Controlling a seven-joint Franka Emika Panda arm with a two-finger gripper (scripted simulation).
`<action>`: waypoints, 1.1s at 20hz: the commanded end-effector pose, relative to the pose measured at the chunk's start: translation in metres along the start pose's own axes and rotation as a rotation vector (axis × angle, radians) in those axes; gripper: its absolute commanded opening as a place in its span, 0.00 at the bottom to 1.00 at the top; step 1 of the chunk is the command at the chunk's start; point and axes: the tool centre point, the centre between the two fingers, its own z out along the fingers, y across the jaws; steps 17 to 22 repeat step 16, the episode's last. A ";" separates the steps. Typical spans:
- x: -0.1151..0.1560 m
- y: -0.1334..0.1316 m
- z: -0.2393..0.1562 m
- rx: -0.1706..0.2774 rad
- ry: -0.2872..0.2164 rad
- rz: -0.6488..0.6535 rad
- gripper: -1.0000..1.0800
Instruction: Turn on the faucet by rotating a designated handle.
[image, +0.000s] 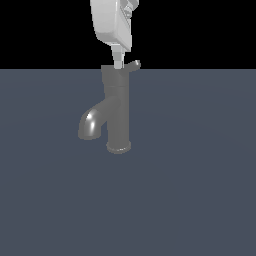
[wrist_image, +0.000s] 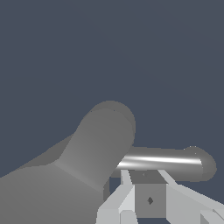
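The handle (image: 119, 75) is the short grey cap on top of the column, with one thin lever (image: 134, 65) that sticks out toward the exterior view's right and a little upward. I judge it to be stiff metal that will not bend or break, but smooth, so a finger could slide off the lever if I push near its tip; it should turn around the column axis with some resistance. The best place to act, I think, is on the side of the lever close to the cap, pushing it sideways, not squeezing it. The faucet (image: 116, 112) stands upright on the dark table (image: 200, 200), with its base ring (image: 118, 147) on the surface and its shiny curved spout (image: 91, 125) going down toward the exterior view's left. The pincer (image: 118, 59) hangs right above the cap, its tip just at the top of the handle next to the root of the lever. In the wrist view the fingers (wrist_image: 124, 192) appear with a gap between them, holding nothing, but how wide the gap is I cannot tell. I count one faucet, one handle with one lever, one spout, and one pincer.
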 end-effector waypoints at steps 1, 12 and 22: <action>0.019 -0.022 0.000 0.022 -0.003 0.031 0.00; 0.051 -0.058 -0.002 0.026 -0.002 0.068 0.00; 0.060 -0.067 -0.002 0.027 -0.001 0.077 0.00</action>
